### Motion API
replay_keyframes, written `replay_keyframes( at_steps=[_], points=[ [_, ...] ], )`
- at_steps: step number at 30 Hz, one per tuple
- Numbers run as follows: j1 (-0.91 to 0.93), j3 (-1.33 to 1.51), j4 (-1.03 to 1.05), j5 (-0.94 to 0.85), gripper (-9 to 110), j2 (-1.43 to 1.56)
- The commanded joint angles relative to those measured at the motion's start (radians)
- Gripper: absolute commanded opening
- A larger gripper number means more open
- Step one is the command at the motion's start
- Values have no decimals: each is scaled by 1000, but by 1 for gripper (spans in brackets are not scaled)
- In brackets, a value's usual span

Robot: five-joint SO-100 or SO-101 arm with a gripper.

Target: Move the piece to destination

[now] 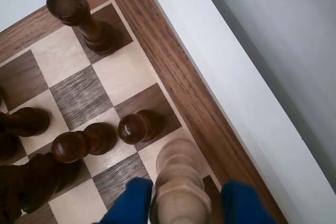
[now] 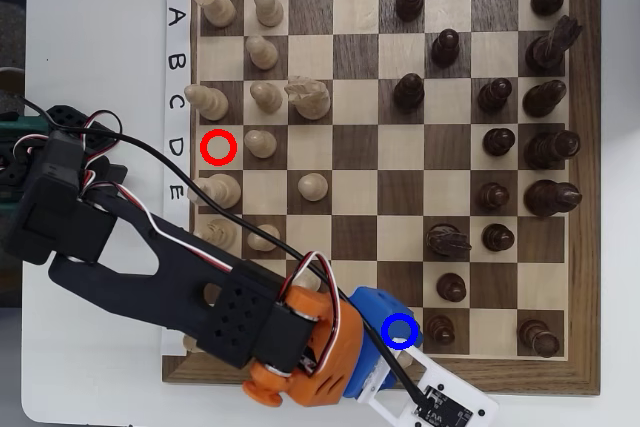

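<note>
In the wrist view the piece, pale cream and ringed, stands upright between the two blue fingers of my gripper, which is opening around it. It is over a light square beside the board's wooden border. In the overhead view my gripper covers the destination, a blue ring at row H, column 5. There the arm hides the piece.
Two dark pawns stand just left of the piece, and a dark rook stands further up by the border. A red ring marks D1. Pale pieces fill the board's left side, dark pieces the right.
</note>
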Motion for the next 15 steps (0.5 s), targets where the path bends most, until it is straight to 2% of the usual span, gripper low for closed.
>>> replay_keyframes(
  at_steps=[1, 15],
  points=[
    [-48, -11, 18, 9, 25, 186],
    [-95, -74, 74, -12, 23, 383]
  ],
)
